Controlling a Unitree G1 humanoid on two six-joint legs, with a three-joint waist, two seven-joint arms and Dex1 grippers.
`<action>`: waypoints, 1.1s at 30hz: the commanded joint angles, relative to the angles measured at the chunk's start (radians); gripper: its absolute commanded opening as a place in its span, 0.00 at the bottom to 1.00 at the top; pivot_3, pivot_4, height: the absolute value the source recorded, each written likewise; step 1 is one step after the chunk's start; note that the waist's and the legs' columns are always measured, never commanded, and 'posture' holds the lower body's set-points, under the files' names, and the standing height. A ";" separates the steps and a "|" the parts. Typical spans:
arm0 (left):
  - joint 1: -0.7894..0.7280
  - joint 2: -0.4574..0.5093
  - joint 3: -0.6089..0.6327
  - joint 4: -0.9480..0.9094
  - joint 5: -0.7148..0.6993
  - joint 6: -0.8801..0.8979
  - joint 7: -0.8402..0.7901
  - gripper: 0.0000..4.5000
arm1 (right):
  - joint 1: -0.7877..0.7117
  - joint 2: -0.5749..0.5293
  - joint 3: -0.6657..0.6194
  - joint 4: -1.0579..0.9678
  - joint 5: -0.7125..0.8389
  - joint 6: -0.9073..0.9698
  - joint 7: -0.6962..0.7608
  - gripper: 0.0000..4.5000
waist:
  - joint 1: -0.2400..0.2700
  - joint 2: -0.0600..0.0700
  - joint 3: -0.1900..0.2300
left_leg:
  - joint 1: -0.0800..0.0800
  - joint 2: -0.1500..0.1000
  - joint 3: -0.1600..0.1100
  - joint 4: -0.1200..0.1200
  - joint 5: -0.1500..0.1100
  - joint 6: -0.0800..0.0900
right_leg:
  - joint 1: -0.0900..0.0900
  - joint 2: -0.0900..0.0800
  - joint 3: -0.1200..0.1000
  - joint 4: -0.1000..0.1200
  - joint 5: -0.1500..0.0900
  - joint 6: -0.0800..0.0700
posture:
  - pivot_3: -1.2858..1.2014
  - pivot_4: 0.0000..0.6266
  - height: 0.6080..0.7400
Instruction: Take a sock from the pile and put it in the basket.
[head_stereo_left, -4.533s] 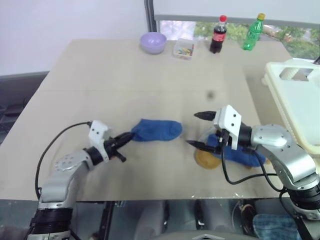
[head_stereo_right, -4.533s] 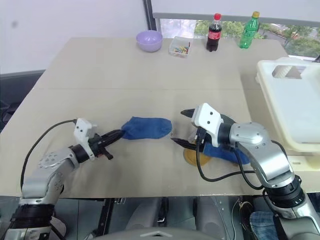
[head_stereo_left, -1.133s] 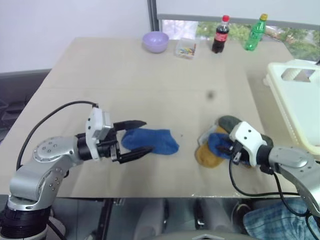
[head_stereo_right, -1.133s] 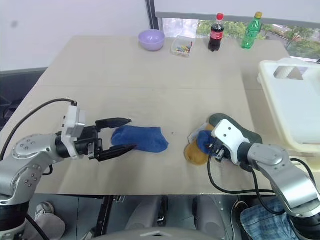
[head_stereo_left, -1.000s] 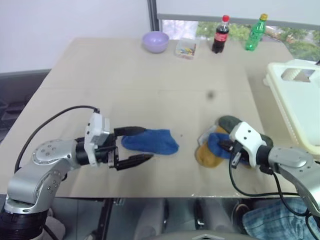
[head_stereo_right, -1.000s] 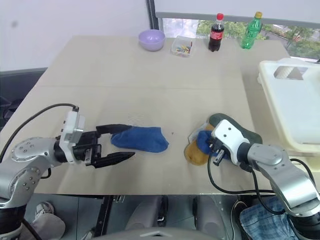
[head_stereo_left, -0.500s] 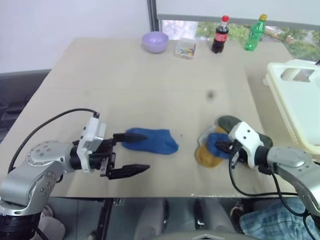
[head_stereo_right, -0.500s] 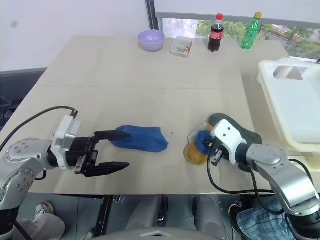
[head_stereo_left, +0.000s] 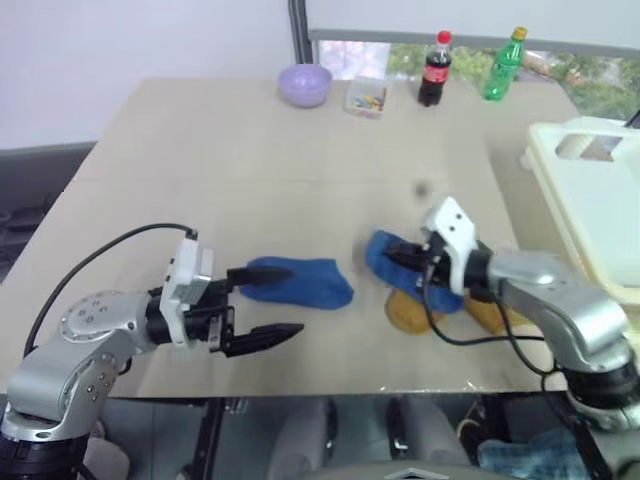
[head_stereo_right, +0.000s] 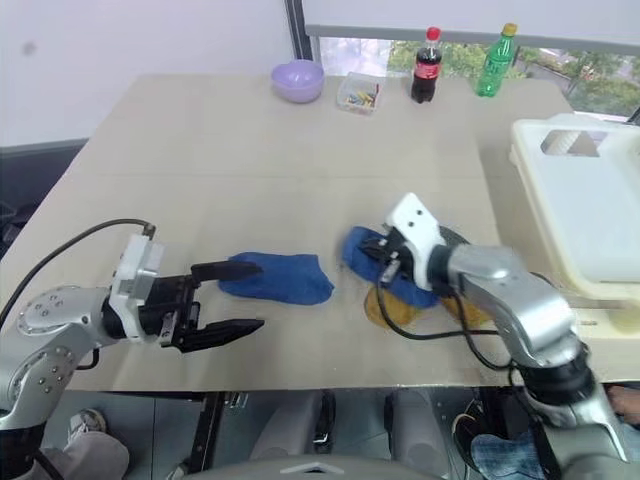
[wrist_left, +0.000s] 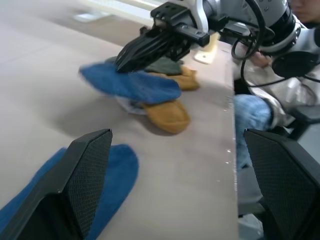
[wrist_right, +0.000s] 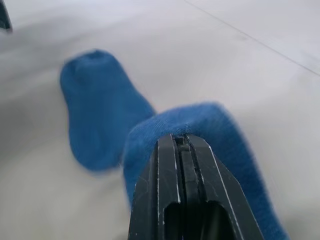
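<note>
Table (head_stereo_left: 250, 150): right claw (head_stereo_left: 392, 256) on blue sock (head_stereo_left: 385, 258)

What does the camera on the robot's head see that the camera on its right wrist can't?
The left eye view alone takes in the purple bowl, the cola bottle, the green bottle, the white basket, the yellow sock and the open left hand. The right wrist view alone gives a close look at the right hand's fingers pressed shut on blue cloth. Both show the right hand, the blue sock it grips, the other blue sock lying flat and the table.
</note>
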 joint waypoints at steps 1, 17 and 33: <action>0.027 -0.026 0.066 -0.002 -0.006 0.000 0.077 1.00 | -0.168 0.147 0.104 0.286 -0.101 -0.186 0.012 0.02 | -0.005 0.000 0.000 | 0.000 0.000 0.001 0.000 0.000 0.000 | 0.000 0.000 0.000 0.000 0.000 0.000 | 0.52 0.24 1.00; -0.135 -0.127 0.053 0.140 0.194 0.063 0.526 1.00 | -0.355 0.362 0.130 0.737 -0.323 -0.487 0.075 0.40 | 0.009 0.000 0.000 | -0.001 -0.005 -0.006 -0.001 0.003 -0.006 | -0.001 -0.001 -0.002 0.001 0.000 0.000 | 0.52 0.24 1.00; -0.438 -0.238 -0.215 0.596 0.451 0.016 0.573 0.66 | -0.204 0.280 0.076 0.531 -0.338 -0.147 -0.043 0.14 | -0.006 0.000 -0.001 | -0.001 -0.005 -0.003 -0.002 0.003 -0.005 | -0.003 -0.001 -0.001 0.004 0.001 0.000 | 0.52 0.24 1.00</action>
